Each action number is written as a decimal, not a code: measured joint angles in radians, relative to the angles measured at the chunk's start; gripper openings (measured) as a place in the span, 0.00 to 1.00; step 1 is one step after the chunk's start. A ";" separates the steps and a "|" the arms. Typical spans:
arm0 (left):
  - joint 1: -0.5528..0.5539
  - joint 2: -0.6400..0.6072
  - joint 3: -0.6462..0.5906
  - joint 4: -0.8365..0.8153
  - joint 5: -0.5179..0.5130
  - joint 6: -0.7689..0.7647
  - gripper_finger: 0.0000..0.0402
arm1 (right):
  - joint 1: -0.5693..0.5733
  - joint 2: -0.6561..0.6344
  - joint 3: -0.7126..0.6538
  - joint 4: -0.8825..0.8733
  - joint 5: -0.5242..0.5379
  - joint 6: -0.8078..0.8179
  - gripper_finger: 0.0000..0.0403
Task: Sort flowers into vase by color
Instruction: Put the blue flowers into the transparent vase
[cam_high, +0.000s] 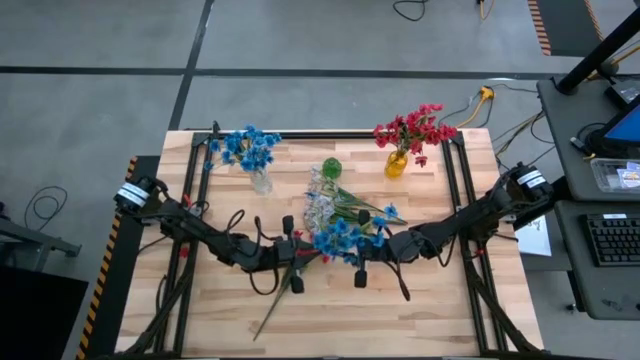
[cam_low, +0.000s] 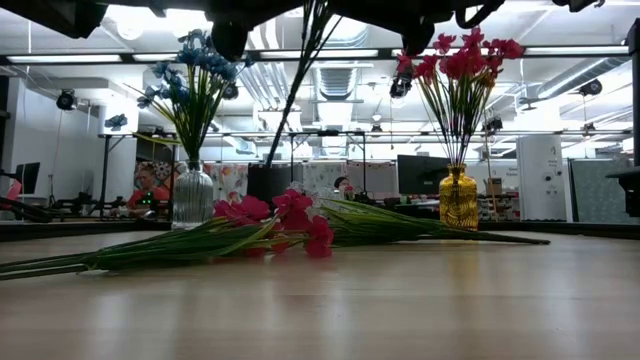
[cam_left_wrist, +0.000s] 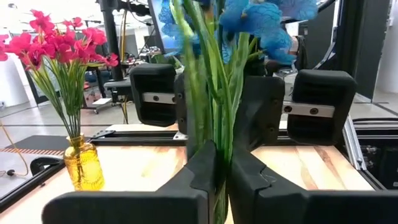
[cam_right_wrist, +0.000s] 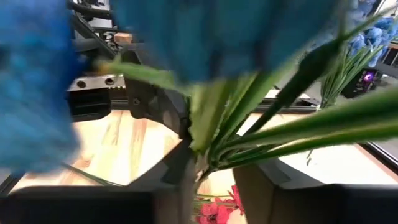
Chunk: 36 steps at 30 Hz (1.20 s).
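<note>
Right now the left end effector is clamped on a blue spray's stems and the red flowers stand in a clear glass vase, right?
Not quite. The left end effector is shut on the blue spray, but the red flowers stand in the yellow vase; the low view shows it.

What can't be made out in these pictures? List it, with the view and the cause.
- Right gripper: whether its fingers are open; in the right wrist view blurred blue blossoms and stems cover them.
- Left gripper, shut on the blue flower's stem: the stem's lower end is cut off by the left wrist picture's edge.
- Pile on the table: how many white sprays there are; too small in the high view.
</note>
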 joint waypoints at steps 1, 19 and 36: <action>0.000 0.000 0.000 0.000 0.000 0.000 0.01 | 0.000 -0.001 0.000 0.000 0.001 0.000 0.28; -0.061 -0.194 -0.101 0.003 -0.157 0.045 0.00 | 0.007 -0.143 0.000 -0.236 -0.004 0.104 0.66; 0.070 -0.702 -0.448 0.174 -0.098 0.575 0.00 | -0.005 -0.131 0.000 -0.239 -0.003 0.111 0.68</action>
